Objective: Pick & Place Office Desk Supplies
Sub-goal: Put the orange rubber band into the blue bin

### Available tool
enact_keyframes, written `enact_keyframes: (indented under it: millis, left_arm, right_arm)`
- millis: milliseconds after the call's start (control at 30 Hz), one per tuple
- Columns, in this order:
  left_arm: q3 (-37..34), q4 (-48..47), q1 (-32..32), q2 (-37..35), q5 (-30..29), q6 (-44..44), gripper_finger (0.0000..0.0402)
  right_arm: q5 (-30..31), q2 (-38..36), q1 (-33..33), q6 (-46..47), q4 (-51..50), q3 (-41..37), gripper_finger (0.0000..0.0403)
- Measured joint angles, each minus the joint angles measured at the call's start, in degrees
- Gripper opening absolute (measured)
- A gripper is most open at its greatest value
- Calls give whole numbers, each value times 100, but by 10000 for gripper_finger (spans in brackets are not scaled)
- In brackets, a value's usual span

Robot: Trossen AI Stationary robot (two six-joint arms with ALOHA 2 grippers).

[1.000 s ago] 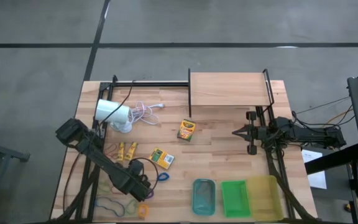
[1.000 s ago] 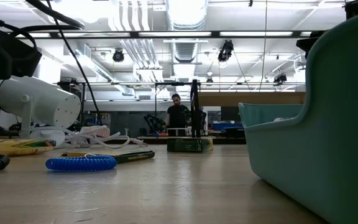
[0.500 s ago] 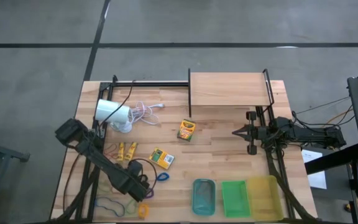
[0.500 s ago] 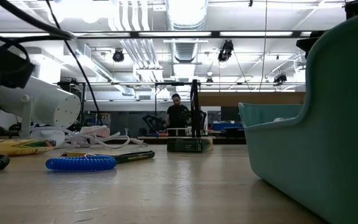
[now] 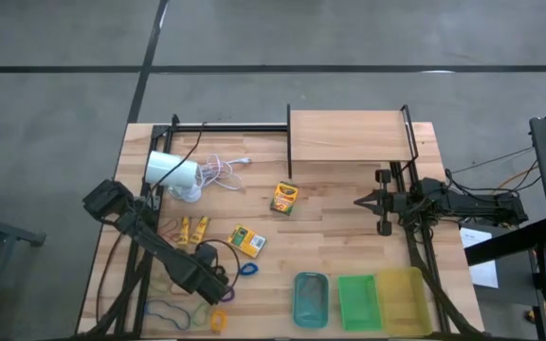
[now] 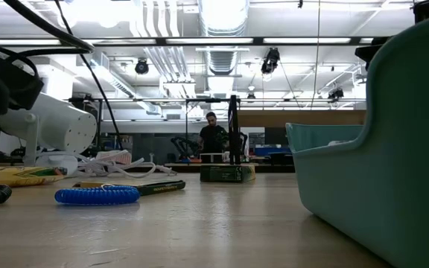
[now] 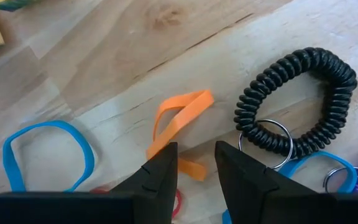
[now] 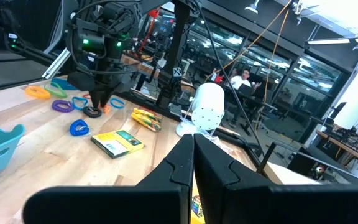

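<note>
My left gripper [image 7: 195, 167] points down over the near left of the table, open. Its fingertips stand on either side of one end of a twisted orange loop [image 7: 180, 118] lying flat on the wood; I cannot tell whether they touch it. A black coiled loop with a metal ring [image 7: 298, 99] and a blue loop [image 7: 42, 152] lie beside it. Two crayon boxes [image 5: 284, 197] [image 5: 247, 241] and small yellow pieces [image 5: 191, 228] lie farther out. My right gripper [image 5: 358, 201] waits shut at the right, level above the table.
A white lamp [image 5: 172, 173] with its cord lies at the far left. A wooden shelf [image 5: 349, 134] stands at the far edge. Teal [image 5: 311, 298], green [image 5: 358, 301] and yellow [image 5: 401, 298] trays line the near edge. A blue coil [image 6: 97, 195] lies between them and my left arm.
</note>
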Motion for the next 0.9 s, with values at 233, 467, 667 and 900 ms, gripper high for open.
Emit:
enact_keyframes:
  millis: [233, 467, 667, 900]
  left_arm:
    - [-7, -188, -14, -55, 190, -65, 117]
    - [-15, -255, -15, -67, 97, 20, 117]
    - [-15, -255, -15, -67, 38, 20, 117]
    - [-9, -250, -11, -69, -13, 37, 117]
  right_arm:
    - [-2, 0, 0, 0, 0, -2, 8]
    - [-1, -2, -1, 0, 0, 0, 8]
    - [0, -2, 0, 0, 0, -2, 8]
    - [0, -2, 0, 0, 0, 0, 8]
